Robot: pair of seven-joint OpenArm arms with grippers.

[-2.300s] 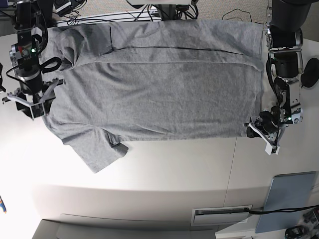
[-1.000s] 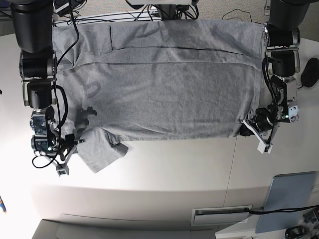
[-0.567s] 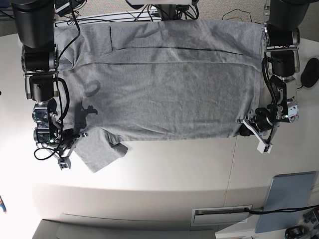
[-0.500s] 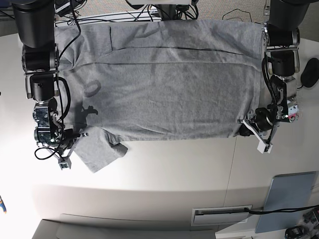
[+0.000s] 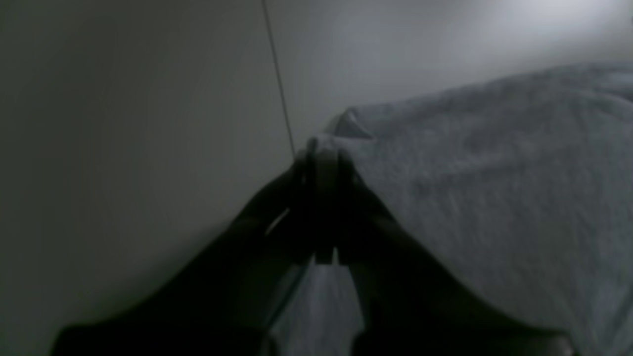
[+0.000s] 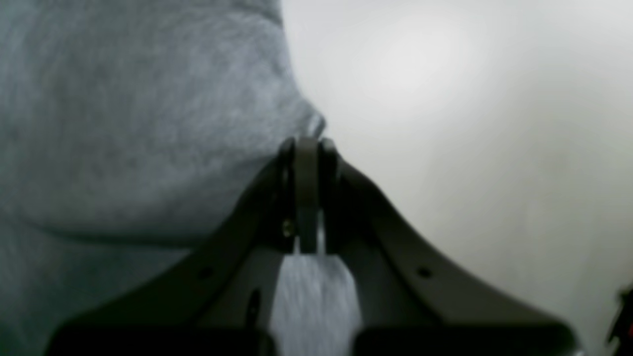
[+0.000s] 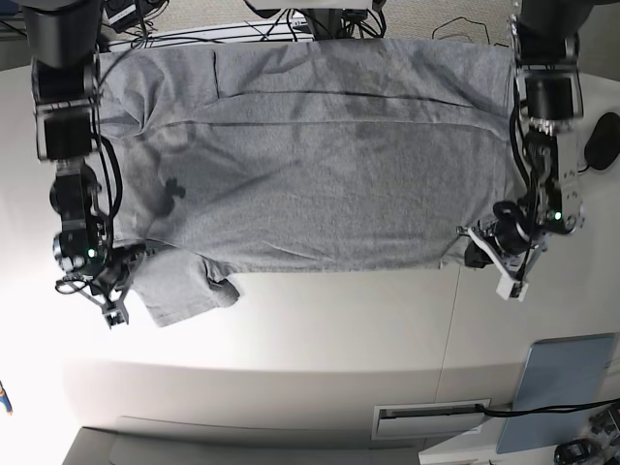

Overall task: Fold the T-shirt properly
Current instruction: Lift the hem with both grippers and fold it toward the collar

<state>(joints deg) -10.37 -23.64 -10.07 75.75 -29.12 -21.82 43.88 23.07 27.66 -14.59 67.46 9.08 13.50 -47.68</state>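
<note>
The heather-grey T-shirt [image 7: 320, 165] lies spread flat across the white table [image 7: 329, 329], plain side up. In the base view its near sleeve [image 7: 184, 286] points toward the front left. My right gripper [image 7: 131, 266] is shut on the cloth by that sleeve; the right wrist view shows its fingertips [image 6: 306, 148] pinching the edge of the T-shirt [image 6: 148, 123]. My left gripper [image 7: 472, 250] is shut on the hem corner at the front right. In the left wrist view its fingers [image 5: 321, 158] clamp a small raised fold of the T-shirt [image 5: 494, 173].
A black object [image 7: 603, 140] lies at the table's right edge beside the left arm. A grey-blue flat panel [image 7: 564, 383] sits at the front right. Cables [image 7: 291, 24] run behind the table. A seam [image 7: 450, 329] crosses the tabletop.
My right gripper shut on the cloth by the near sleeve and drew it slightly left and back. The left gripper shut on the hem corner, which now sits a little raised.
</note>
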